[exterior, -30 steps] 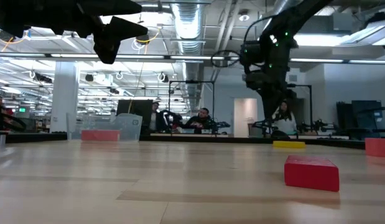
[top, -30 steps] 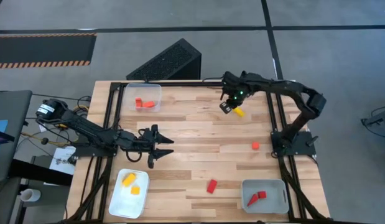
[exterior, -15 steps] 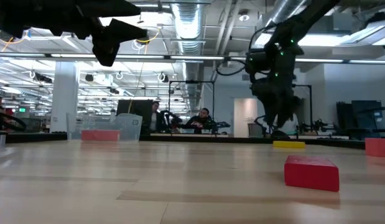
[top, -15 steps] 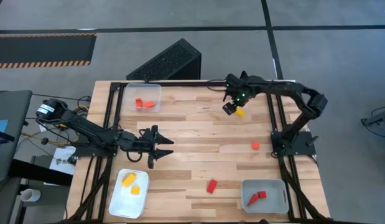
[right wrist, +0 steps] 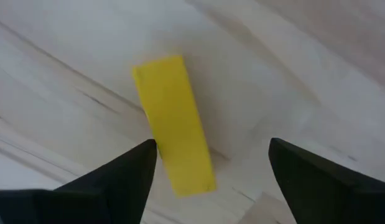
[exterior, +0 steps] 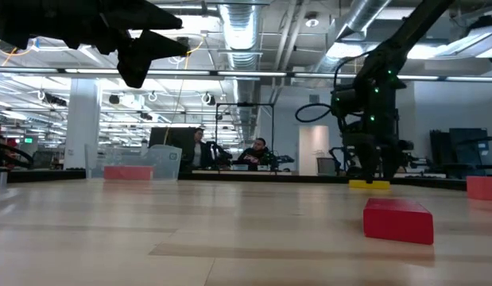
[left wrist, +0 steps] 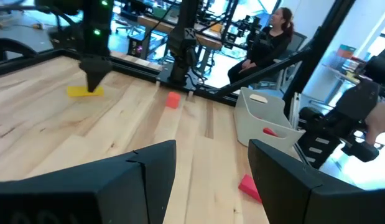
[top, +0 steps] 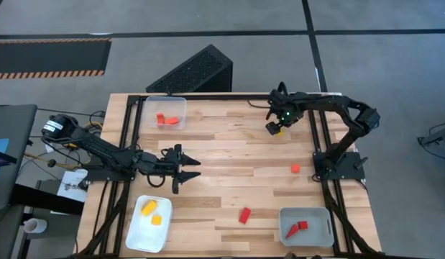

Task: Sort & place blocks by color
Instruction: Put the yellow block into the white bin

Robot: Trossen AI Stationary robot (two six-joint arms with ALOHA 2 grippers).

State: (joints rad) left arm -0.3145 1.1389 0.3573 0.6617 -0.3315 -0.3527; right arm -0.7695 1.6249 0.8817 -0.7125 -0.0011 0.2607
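A yellow bar [right wrist: 173, 124] lies flat on the wooden table near its far right; it also shows in the high view [top: 279, 131] and the low view [exterior: 369, 184]. My right gripper [top: 275, 127] is open and low over the bar, pointing down, with a finger on either side of it [right wrist: 211, 152]. The bar sits nearer to one finger, and I cannot tell if that finger touches it. My left gripper [top: 187, 170] is open and empty above the table's middle left [left wrist: 211, 174].
A clear tray [top: 164, 113] at the far left holds red blocks. A white tray [top: 139, 234] at the near left holds yellow and orange blocks. A pale tray [top: 306, 214] at the near right holds red blocks. A red block [top: 244, 215] and a small red cube [top: 295, 168] lie loose.
My right gripper has moved toward the table's right edge and gone down, from beside the yellow bar to right over it, with its fingers now around the bar. The bar has stayed in place.
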